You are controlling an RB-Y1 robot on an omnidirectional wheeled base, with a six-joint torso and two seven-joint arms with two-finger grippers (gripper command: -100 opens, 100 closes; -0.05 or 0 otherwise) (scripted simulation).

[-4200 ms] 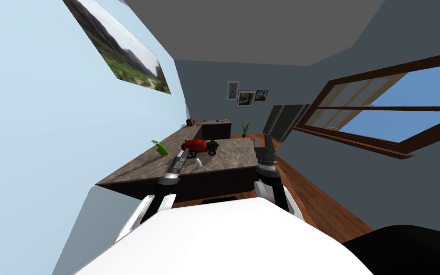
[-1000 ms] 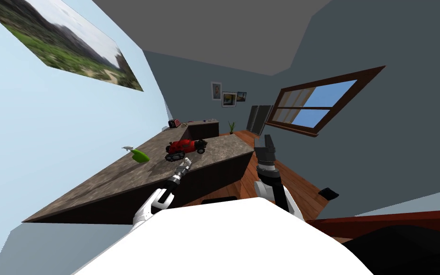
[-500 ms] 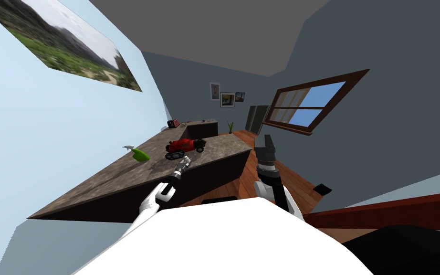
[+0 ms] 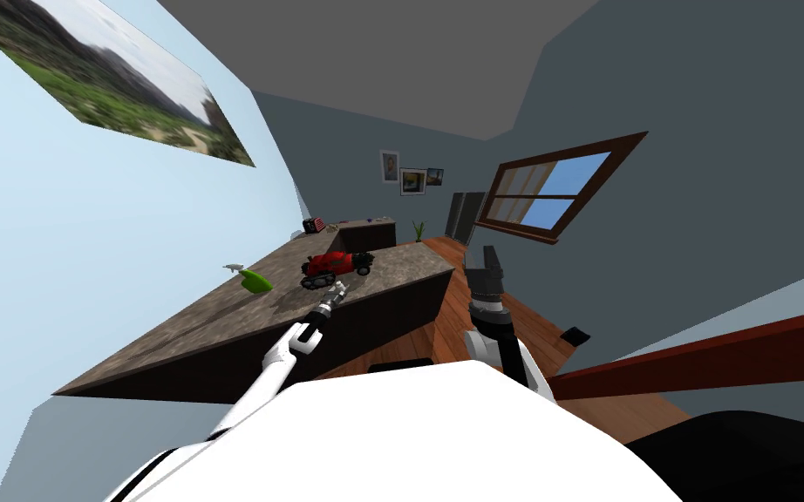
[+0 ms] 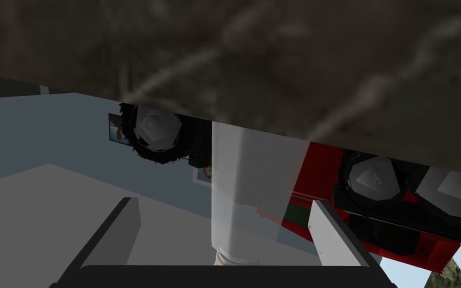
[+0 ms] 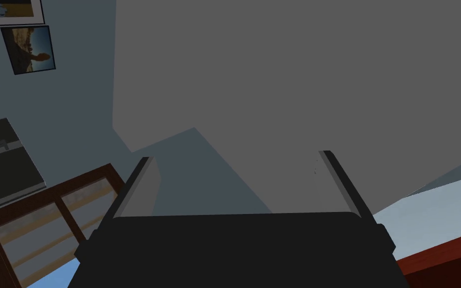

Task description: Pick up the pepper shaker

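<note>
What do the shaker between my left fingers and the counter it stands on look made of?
Pepper shaker: pale, partly see-through body, so probably glass or clear plastic; the red toy tints its edge. Counter: mottled brown with lighter veins, matte, likely stone or a stone-look top.

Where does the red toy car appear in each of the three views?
Head view: the red toy car on the brown mottled counter, just beyond the left gripper.
Left wrist view: the car behind the white pepper shaker between the open fingers, wheels on the counter.
Right wrist view: the right gripper, open, points up, away from the counter.
Shared landmark: the framed pictures on the far wall.
</note>
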